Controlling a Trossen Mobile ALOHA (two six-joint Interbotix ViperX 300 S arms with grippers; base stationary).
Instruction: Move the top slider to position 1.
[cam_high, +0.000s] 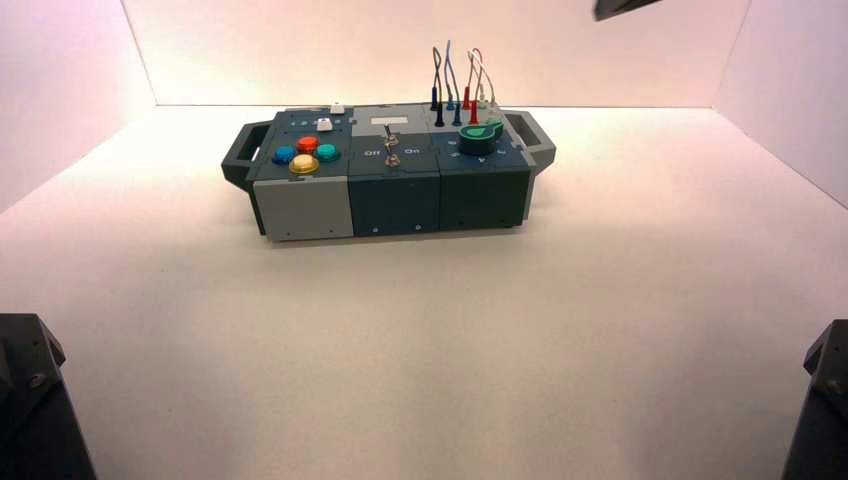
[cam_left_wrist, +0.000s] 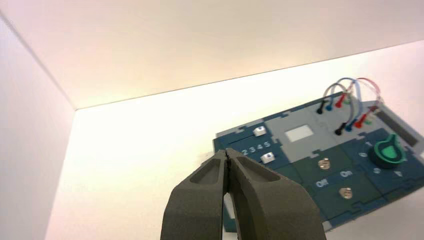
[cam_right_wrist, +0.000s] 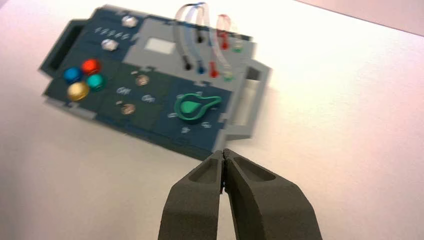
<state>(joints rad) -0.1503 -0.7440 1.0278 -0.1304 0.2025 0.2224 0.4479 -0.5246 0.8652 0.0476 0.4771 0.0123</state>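
Top slider (cam_left_wrist: 259, 131): box's (cam_high: 397, 208) far-left section, at 5; track runs left-right. 2 sliders, 4 buttons (cam_high: 303, 163), 2 switches (cam_high: 392, 160), 1 knob (cam_high: 478, 139). Left gripper (cam_left_wrist: 226, 151), right gripper (cam_right_wrist: 224, 151) off box, fingers pressed together.

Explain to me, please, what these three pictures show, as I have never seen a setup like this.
The machine is a robot with two arms. One picture looks down from above and behind them; the dark parts at its lower corners belong to the arms. The other two come from cameras on the wrists, so each shows its own gripper up close: the left gripper and the right gripper, both shut and holding nothing.

On the pale table stands a box with coloured buttons, two white sliders, two metal switches, a green knob and wires. The task concerns the top slider, the one farther from the robot. Neither gripper is touching the box.
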